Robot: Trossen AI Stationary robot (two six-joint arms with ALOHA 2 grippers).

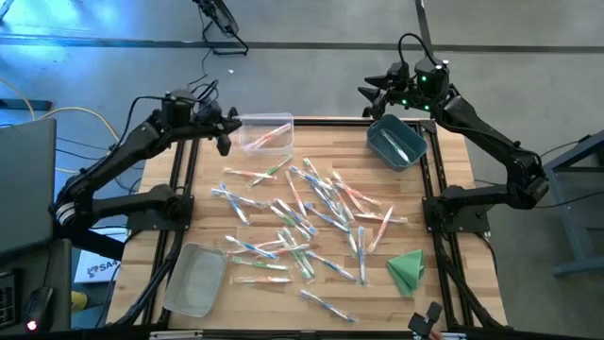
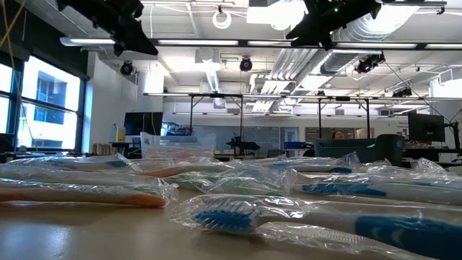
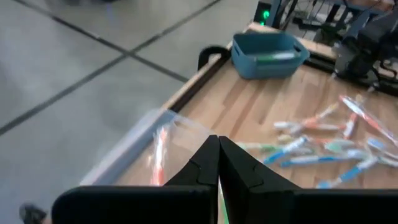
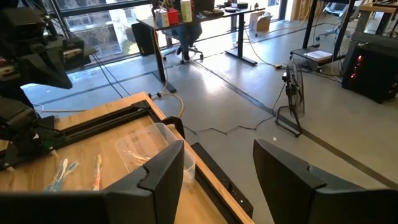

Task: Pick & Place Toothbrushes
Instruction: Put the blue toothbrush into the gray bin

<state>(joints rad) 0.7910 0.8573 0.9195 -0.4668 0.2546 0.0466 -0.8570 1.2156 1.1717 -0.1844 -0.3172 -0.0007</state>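
My wrapped toothbrushes (image 1: 311,212) litter the frame's centre: light, stiff, crinkly and slippery, so I'd pinch mid-handle. Left gripper (image 1: 224,132), upper left, is clenched empty; right gripper (image 1: 377,94), upper right, stands released.

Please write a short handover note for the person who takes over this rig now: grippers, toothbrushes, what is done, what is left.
Left gripper: shut, empty, raised by the clear plastic bin at the table's far edge; that bin holds a pink-orange toothbrush.
Right gripper: open, empty, raised beside the teal plastic bin.
Done: few placed; one shows in the teal bin.
Left: the many wrapped toothbrushes scattered mid-table. The second clear bin at the near left looks empty.
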